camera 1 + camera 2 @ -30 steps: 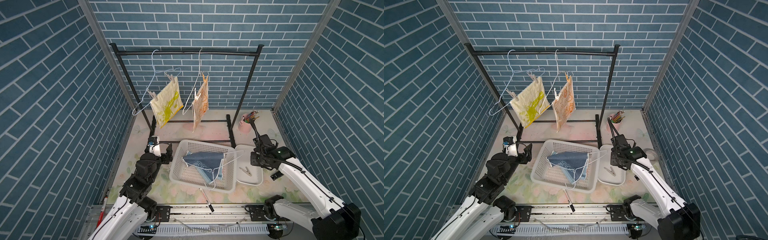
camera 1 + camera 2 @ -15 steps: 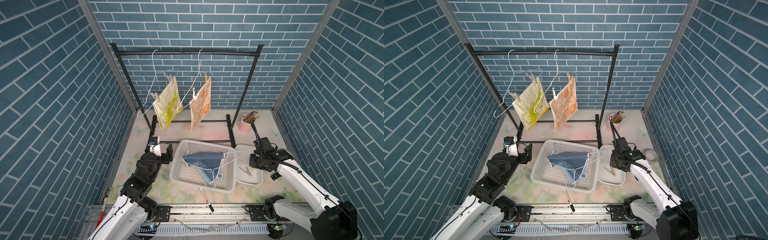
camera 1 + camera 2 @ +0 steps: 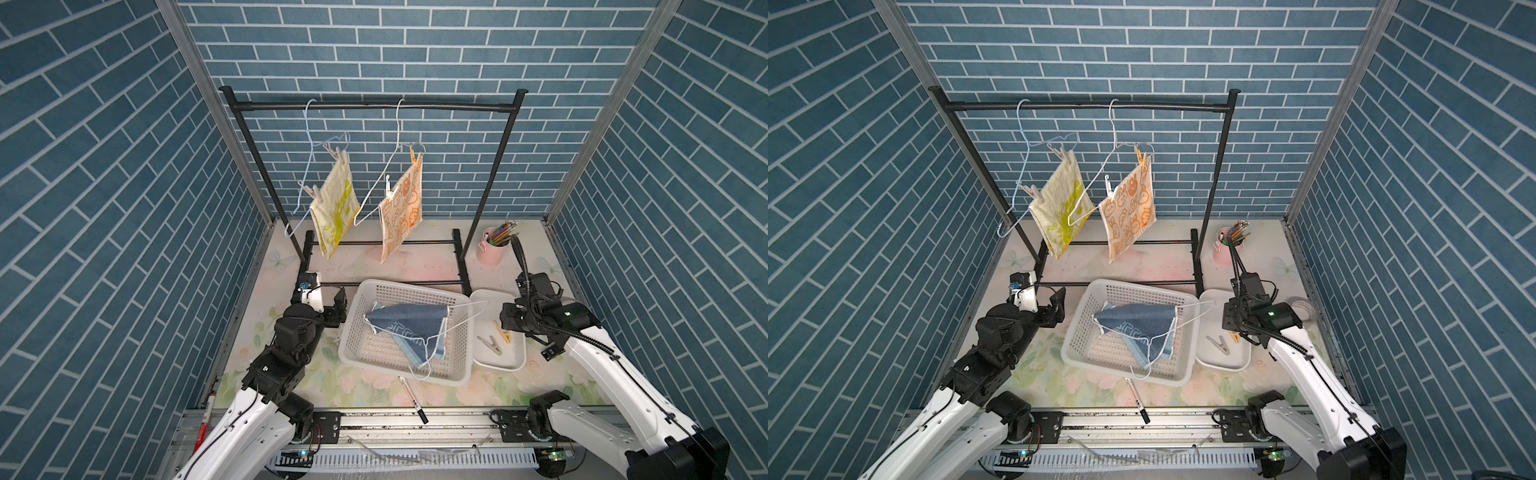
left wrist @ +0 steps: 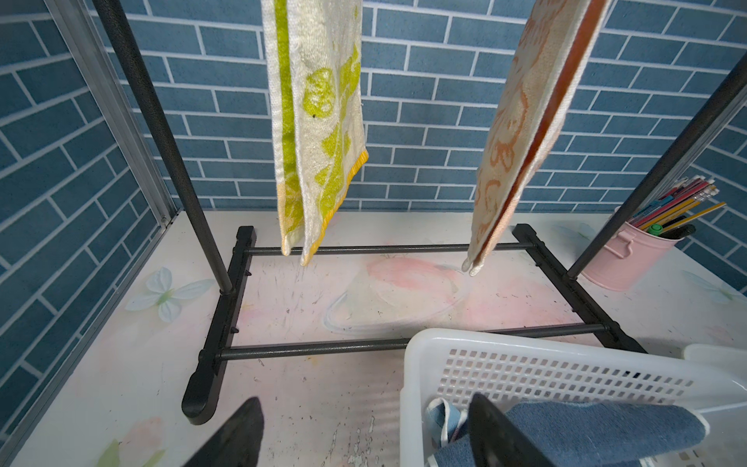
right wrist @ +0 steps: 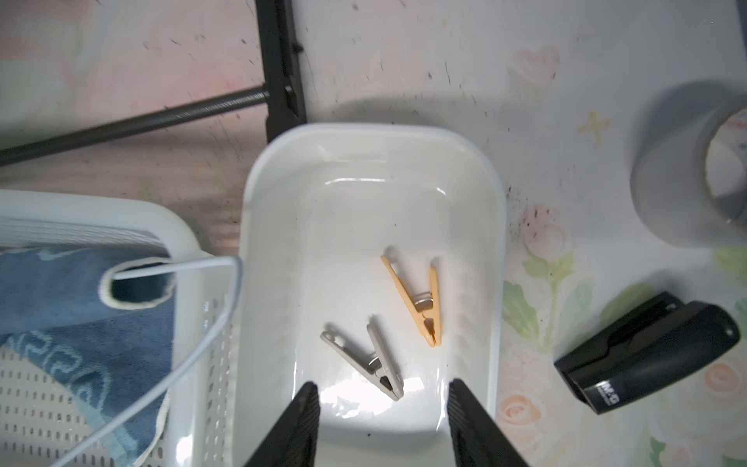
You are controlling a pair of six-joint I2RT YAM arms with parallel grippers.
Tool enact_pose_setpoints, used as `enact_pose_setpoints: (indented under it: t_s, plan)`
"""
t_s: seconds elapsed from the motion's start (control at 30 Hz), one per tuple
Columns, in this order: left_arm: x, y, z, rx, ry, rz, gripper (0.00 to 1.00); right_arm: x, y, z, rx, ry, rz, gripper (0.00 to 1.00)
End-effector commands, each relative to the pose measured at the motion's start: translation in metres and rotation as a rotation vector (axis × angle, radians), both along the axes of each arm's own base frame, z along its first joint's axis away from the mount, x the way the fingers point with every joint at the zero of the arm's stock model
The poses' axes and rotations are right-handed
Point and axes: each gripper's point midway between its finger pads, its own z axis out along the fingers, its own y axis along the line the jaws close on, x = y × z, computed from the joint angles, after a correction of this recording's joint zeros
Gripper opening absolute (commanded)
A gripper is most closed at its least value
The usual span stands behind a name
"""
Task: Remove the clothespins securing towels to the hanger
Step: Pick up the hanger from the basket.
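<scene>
Over the last second the right gripper [image 5: 382, 388] has stayed over the white tray [image 3: 505, 361] and its jaws have parted. An orange clothespin [image 5: 420, 301], apparently just let go, now lies loose in the tray. The two hung towels have swung round a little. The left arm has not shifted.

The black rack [image 3: 374, 107] stands beyond the basket [image 3: 349, 332]. In the basket lies the blue towel [image 3: 409, 322] with its wire hanger [image 5: 194, 265]; I can see no pin on it. High up beyond the basket hang the yellow towel [image 3: 336, 208], toward the basket's left side, and the orange towel [image 3: 403, 208], roughly over its far rim. The tray sits just right of the basket and holds the orange clothespin and a grey clothespin [image 5: 364, 360], close together but apart. Both lie under the right jaws, which stand spread and empty. The left gripper [image 4: 364, 400], just left of the basket, is also spread wide with nothing between its fingers.

Four pins remain. An upper pale pin [image 3: 341, 154] and a lower pale pin [image 3: 312, 192] hold the yellow towel; a hung orange pin [image 3: 414, 156] and a white pin [image 3: 388, 188] hold the orange towel. Each stands roughly upright off its sloping wire, well above and beyond both sets of jaws. The left gripper looks nearer the yellow towel's pair.
</scene>
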Motion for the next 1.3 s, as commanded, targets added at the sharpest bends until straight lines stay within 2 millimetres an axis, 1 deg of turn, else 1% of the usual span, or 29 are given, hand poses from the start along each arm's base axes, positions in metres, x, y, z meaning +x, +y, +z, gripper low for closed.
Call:
enact_pose_setpoints:
  t_s: [0.0, 0.07, 0.1, 0.2, 0.23, 0.33, 0.4, 0.5, 0.57, 0.63, 0.7, 0.8, 0.9, 1.03, 1.17, 1.27]
  plan:
    - [0.002, -0.001, 0.008, 0.0, -0.017, -0.003, 0.8, 0.012, 0.0, 0.051, -0.053, -0.202, 0.122, 0.54]
    - [0.003, -0.002, 0.008, -0.003, -0.019, -0.006, 0.8, 0.014, 0.006, 0.075, -0.053, -0.311, 0.197, 0.55]
    - [0.003, -0.002, 0.008, -0.003, -0.018, -0.006, 0.8, 0.014, 0.013, 0.088, -0.051, -0.371, 0.257, 0.55]
    - [0.004, -0.003, 0.008, -0.006, -0.02, -0.005, 0.8, 0.007, 0.035, 0.115, -0.036, -0.534, 0.447, 0.56]
    - [0.005, -0.003, 0.008, -0.007, -0.019, -0.005, 0.8, 0.002, 0.046, 0.123, -0.026, -0.586, 0.536, 0.59]
    - [0.005, -0.002, 0.008, -0.009, -0.014, 0.004, 0.8, -0.016, 0.07, 0.133, -0.022, -0.699, 0.765, 0.6]
    - [0.005, -0.001, 0.009, -0.007, -0.008, 0.007, 0.8, -0.03, 0.085, 0.134, -0.033, -0.758, 0.923, 0.63]
    - [0.006, 0.0, 0.009, -0.006, -0.007, 0.015, 0.8, -0.044, 0.098, 0.131, -0.057, -0.809, 1.08, 0.64]
    - [0.006, 0.001, 0.009, -0.006, -0.005, 0.02, 0.8, -0.052, 0.106, 0.126, -0.071, -0.828, 1.177, 0.65]
    - [0.006, 0.002, 0.01, -0.006, -0.004, 0.024, 0.8, -0.062, 0.115, 0.115, -0.109, -0.832, 1.292, 0.69]
    - [0.006, 0.002, 0.01, -0.005, -0.005, 0.027, 0.8, -0.069, 0.122, 0.098, -0.183, -0.806, 1.396, 0.71]
    - [0.006, 0.002, 0.009, -0.003, -0.002, 0.03, 0.8, -0.075, 0.132, 0.071, -0.267, -0.737, 1.526, 0.72]
    - [0.007, 0.002, 0.008, 0.001, 0.002, 0.033, 0.81, -0.076, 0.144, 0.054, -0.307, -0.717, 1.61, 0.72]
    - [0.007, 0.004, 0.006, 0.017, 0.006, 0.037, 0.81, -0.072, 0.158, 0.039, -0.375, -0.744, 1.682, 0.72]
    - [0.007, 0.005, 0.006, 0.027, 0.009, 0.039, 0.81, -0.072, 0.168, 0.013, -0.426, -0.733, 1.762, 0.71]
    - [0.007, 0.005, 0.006, 0.027, 0.009, 0.041, 0.81, -0.072, 0.178, -0.004, -0.448, -0.767, 1.787, 0.7]
